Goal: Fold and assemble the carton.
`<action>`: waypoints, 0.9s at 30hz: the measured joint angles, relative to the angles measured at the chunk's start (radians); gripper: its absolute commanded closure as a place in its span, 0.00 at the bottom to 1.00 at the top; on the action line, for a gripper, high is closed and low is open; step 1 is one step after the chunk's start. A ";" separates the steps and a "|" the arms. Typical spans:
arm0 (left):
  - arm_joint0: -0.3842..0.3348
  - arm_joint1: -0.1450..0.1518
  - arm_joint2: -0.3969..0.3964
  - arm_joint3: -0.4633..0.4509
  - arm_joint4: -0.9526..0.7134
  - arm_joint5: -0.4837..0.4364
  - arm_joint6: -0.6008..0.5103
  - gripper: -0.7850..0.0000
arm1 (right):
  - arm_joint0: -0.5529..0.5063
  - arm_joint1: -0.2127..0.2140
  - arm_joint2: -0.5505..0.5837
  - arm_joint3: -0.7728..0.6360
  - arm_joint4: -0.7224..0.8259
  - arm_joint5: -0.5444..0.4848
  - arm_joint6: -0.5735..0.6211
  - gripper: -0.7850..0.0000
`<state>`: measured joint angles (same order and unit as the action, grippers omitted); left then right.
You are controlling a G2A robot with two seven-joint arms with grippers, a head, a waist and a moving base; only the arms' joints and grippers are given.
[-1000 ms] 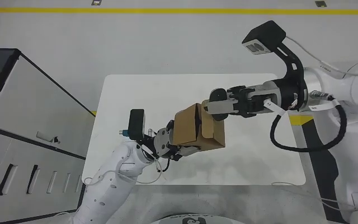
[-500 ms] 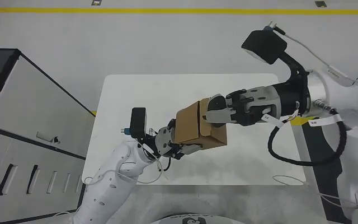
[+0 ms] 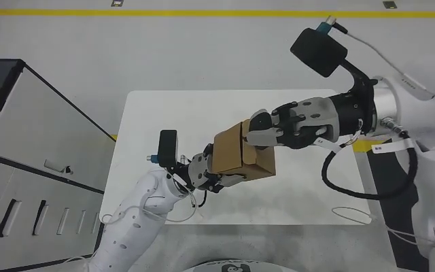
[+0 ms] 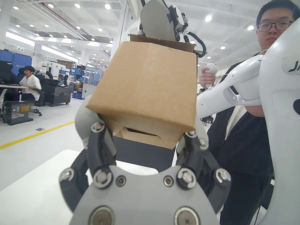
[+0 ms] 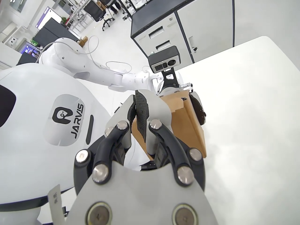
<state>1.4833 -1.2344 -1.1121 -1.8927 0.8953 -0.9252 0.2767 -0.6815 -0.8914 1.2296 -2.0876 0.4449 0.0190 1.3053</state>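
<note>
The plain brown cardboard carton (image 3: 239,155) is held over the middle of the white rectangular table (image 3: 170,115), lying with its long axis from about 8 o'clock to 2 o'clock in the top view. It is squared up into a box shape. The left wrist view shows its near end with the inner flaps folded in, a narrow slot between them and one ragged lip hanging. At the far end a paler flap is bent across the top. The left gripper (image 3: 212,173) clamps the carton's 8 o'clock end, one finger on each side wall, and its white arm comes up from the table's 7 o'clock corner with the wrist tilted upward. The right gripper (image 3: 259,132) meets the carton's 2 o'clock end, its fingers (image 5: 140,108) drawn close together with nothing between them, against the flap. That arm reaches in level from 3 o'clock, its wrist rolled so the camera bracket stands toward 1 o'clock. I cannot tell whether the carton's underside touches the table. Bare tabletop lies all round it, wide toward 10 o'clock and narrower toward the 12 and 6 o'clock edges. A grey metal cabinet with a black top (image 3: 41,136) stands just beside the table at 9 o'clock, and a yellow floor line (image 3: 204,12) runs well apart at 12 o'clock.
</note>
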 measured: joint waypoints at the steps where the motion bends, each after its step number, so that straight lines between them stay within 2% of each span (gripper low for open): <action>1: -0.001 0.000 0.001 0.001 -0.001 -0.001 0.000 1.00 | 0.004 0.000 -0.003 0.003 0.000 -0.002 0.000 1.00; 27: 0.003 0.005 -0.004 -0.008 0.029 0.016 -0.015 1.00 | 0.139 -0.004 -0.084 0.042 -0.045 0.005 0.060 1.00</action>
<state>1.4865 -1.2298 -1.1166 -1.9009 0.9246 -0.9091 0.2616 -0.5428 -0.8953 1.1457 -2.0460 0.3996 0.0240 1.3650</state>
